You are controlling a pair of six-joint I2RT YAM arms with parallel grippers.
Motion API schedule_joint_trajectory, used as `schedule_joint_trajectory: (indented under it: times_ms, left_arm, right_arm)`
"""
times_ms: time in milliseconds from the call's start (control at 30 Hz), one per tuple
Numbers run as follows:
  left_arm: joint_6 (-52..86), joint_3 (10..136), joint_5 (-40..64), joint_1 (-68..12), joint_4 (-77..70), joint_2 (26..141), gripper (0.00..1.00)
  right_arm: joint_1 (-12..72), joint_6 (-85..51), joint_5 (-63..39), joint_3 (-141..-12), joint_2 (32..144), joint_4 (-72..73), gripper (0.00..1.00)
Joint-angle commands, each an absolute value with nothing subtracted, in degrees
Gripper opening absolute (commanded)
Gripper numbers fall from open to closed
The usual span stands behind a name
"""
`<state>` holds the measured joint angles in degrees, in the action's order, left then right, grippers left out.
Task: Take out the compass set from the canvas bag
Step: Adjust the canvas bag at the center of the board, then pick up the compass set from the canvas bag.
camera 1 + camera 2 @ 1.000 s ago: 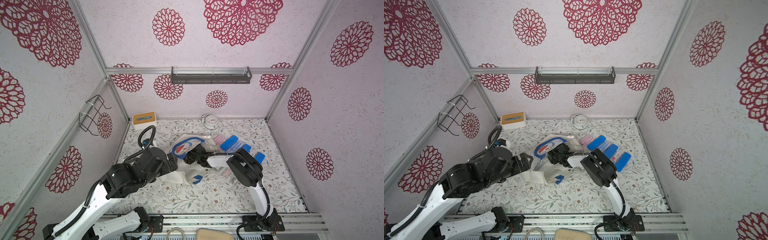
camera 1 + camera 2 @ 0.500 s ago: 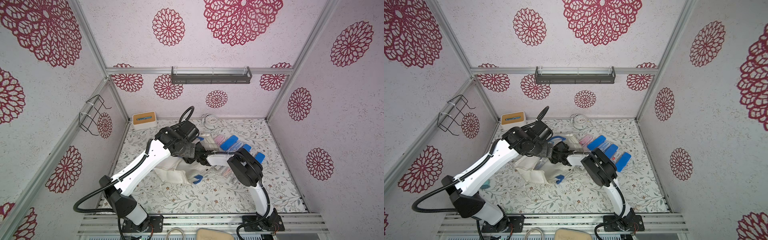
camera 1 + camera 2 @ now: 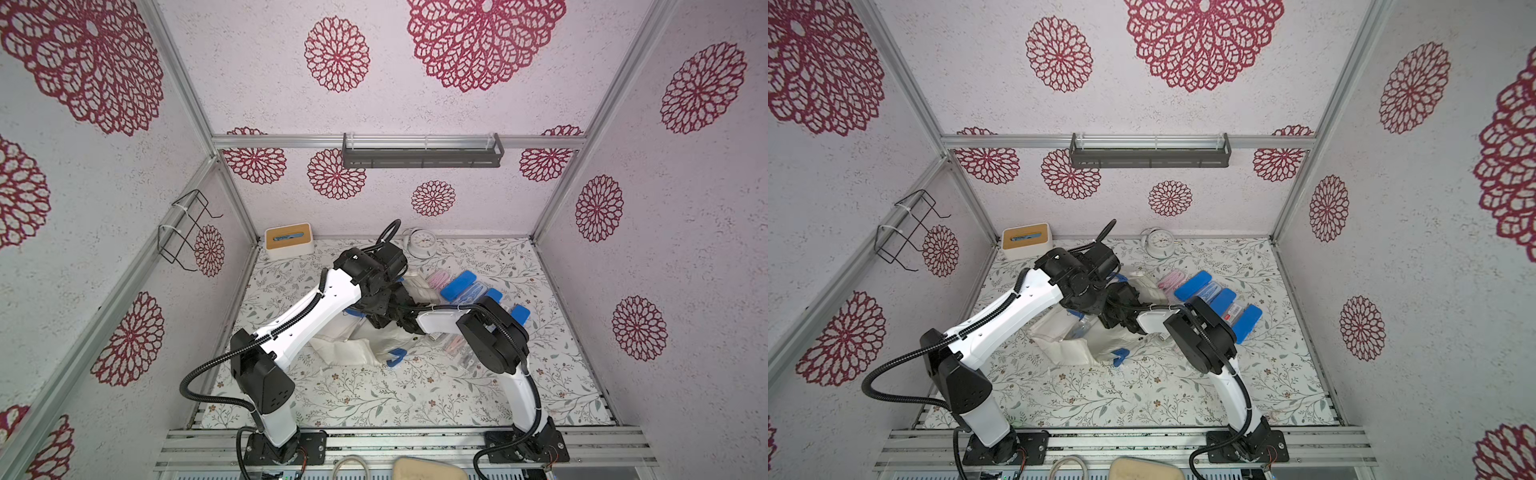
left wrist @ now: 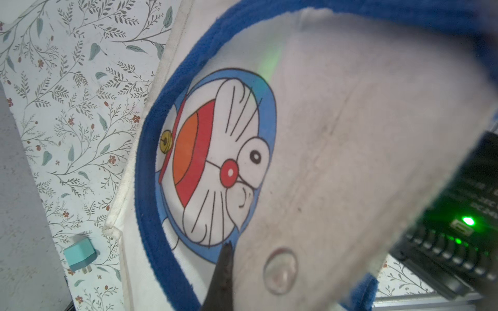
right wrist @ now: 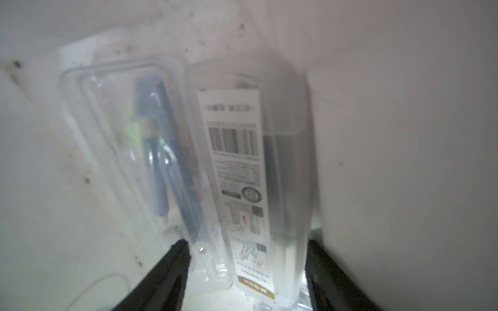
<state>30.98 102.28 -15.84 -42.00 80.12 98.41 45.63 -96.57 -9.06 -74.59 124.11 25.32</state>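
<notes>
Nearest the arm bases, the canvas bag (image 3: 349, 353) lies crumpled in the middle of the floral table (image 3: 374, 399). The left gripper (image 4: 237, 255) is pinched tight on the bag's upper cloth flap, right by the snap button (image 4: 280, 269). The right gripper (image 5: 246, 242) is inside the bag with its jaws spread wide, a finger either side of a clear plastic case with a barcode label, lying on the inner cloth beside the compass set. Just past the bag there's a row of blue cases (image 3: 459, 286). Back by the far wall are a tissue box (image 3: 289, 241) and a white alarm clock (image 3: 422, 243).
</notes>
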Motion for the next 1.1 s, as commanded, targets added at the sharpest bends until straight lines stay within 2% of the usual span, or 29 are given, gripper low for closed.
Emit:
schedule_joint_trajectory:
  times_ms: [0, 167, 400, 600, 900, 1067]
  left_arm:
    - [30.2, 98.1, -14.9, -41.8, 78.6, 91.0, 0.00]
    - [31.9, 91.3, -15.3, -42.1, 72.0, 84.6, 0.00]
    - [31.5, 91.6, -18.4, -45.2, 71.2, 85.7, 0.00]
    - [31.5, 91.2, -17.5, -46.1, 70.0, 87.7, 0.00]
    - [31.4, 89.2, -16.1, -45.9, 68.7, 88.3, 0.00]
    - [31.4, 88.6, -15.8, -46.0, 67.9, 88.4, 0.00]
  right_arm:
    - [43.1, -94.6, -6.2, -69.4, 121.9, 31.3, 0.73]
    - [42.5, -93.5, -6.1, -64.2, 120.6, 48.0, 0.69]
    - [42.7, -90.9, -6.4, -61.2, 119.7, 56.2, 0.67]
    - [42.7, -90.8, -6.4, -59.0, 119.0, 61.5, 0.70]
    - [42.7, -85.8, -8.9, -58.1, 113.1, 58.2, 0.65]
    - [42.9, -92.3, -5.9, -51.9, 111.8, 58.4, 0.68]
